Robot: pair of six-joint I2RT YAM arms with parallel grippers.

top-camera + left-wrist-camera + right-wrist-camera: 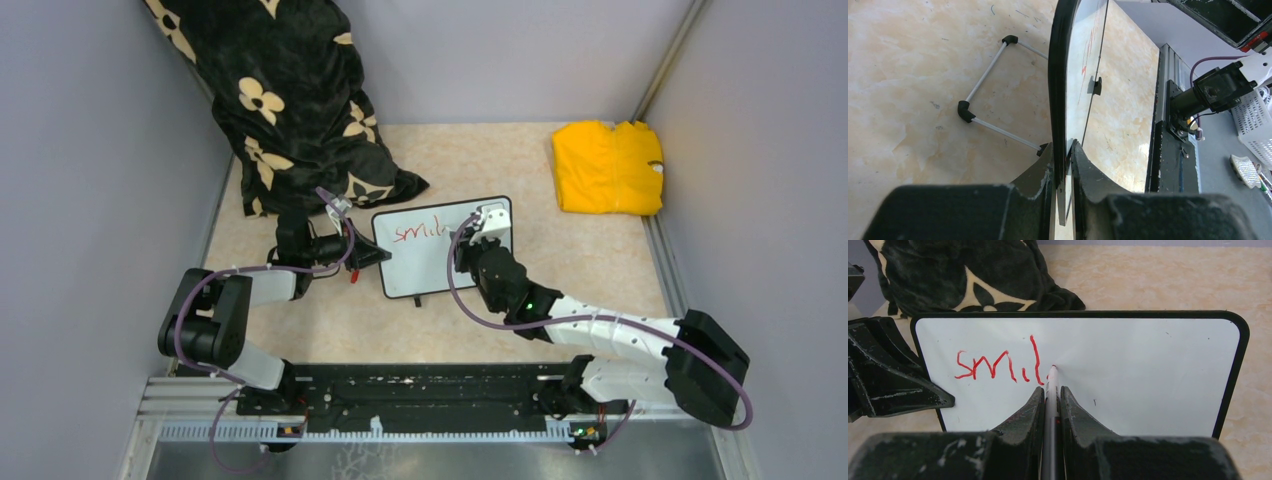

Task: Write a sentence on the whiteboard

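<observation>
1. The whiteboard (440, 262) sits near the middle of the worktop (570, 250). A black flowered cloth (290, 100) lies behind it to the left, and a yellow folded cloth (607, 167) lies well apart at the back right.
2. The left claw (1064, 150) is clamped on the board's left edge, with the black frame pinched tight between both fingers.
3. The right claw (1051, 392) is closed round a marker (1050, 415) that runs up between its fingers.
4. The sentence (998, 365) reads only "smil" in thin red strokes on the board's upper left, and the marker tip touches the white face just right of the last stroke.
</observation>
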